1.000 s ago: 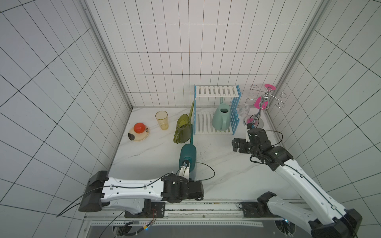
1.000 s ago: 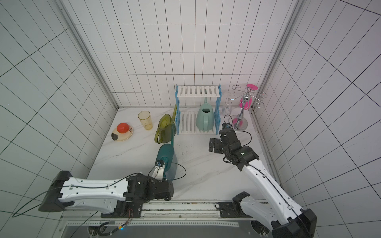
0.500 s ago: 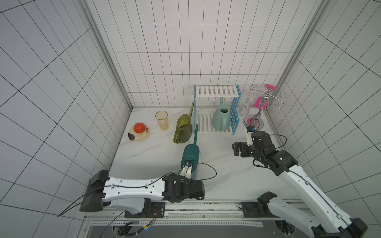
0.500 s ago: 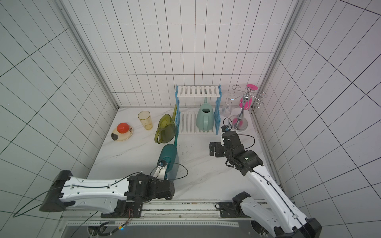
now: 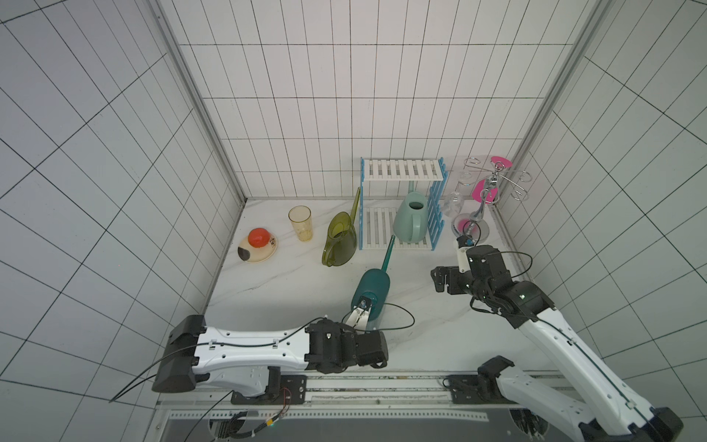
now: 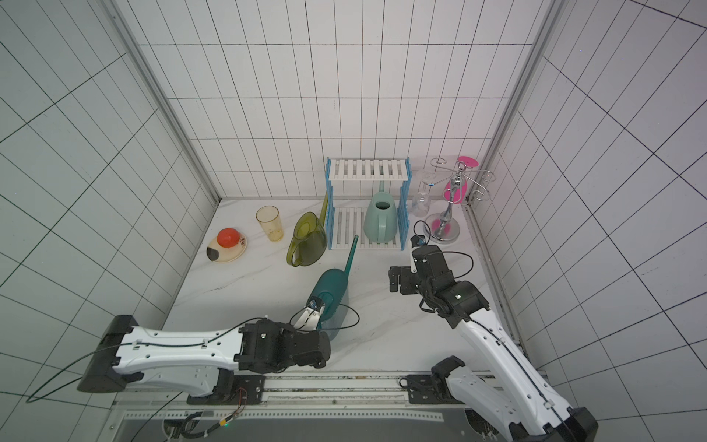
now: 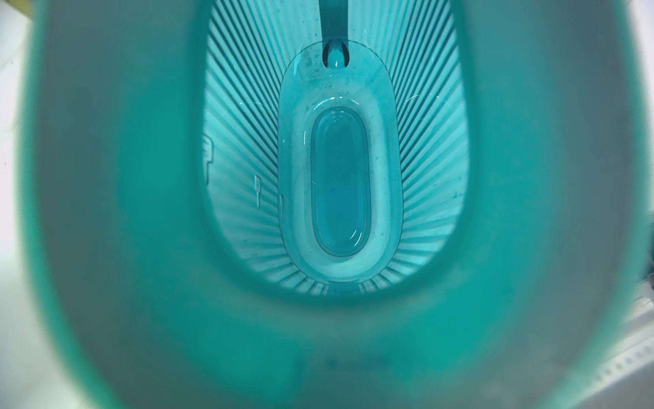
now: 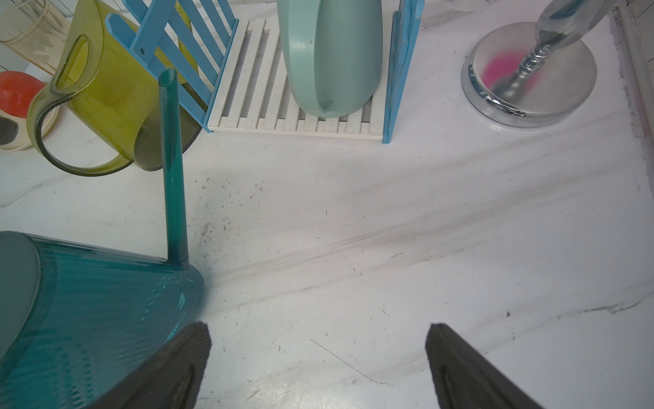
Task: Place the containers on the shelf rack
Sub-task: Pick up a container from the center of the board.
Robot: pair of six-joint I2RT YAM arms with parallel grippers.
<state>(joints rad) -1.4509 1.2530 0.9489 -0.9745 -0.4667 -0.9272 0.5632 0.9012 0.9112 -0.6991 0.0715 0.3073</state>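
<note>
a white-tiled booth was seen from above, with a marbled table (image 5: 287,291) and two robot arms reaching in from the bottom edge.

in both top views, just below the middle of the frame, the left gripper (image 5: 362,308) was clamped on the near end of the dark teal watering can (image 5: 372,285). the can was tilted, its long spout aimed up the frame. the spout tip was near the front edge of the lower shelf of the shelf rack (image 5: 401,170). whether the can's body touched the table could not be told. the left wrist view was filled by the can's ribbed teal inside, down to its oval base.

the right gripper (image 8: 318,334) sat at centre right in the top views, its jaws spread wide above the table, apart from the teal can.

the rack stood at the upper middle, by the back wall. the pale mint watering can (image 5: 411,224) stood upright on the right side of its lower shelf. the olive-yellow watering can (image 5: 340,241) stood on the table just left of the rack, its spout rising beside the blue side frame. further left were a yellow tumbler (image 5: 300,224) and a cream bowl (image 5: 264,254) holding a red ball (image 5: 258,236). right of the rack stood a chrome cup stand (image 5: 483,201) with pink pieces.
</note>
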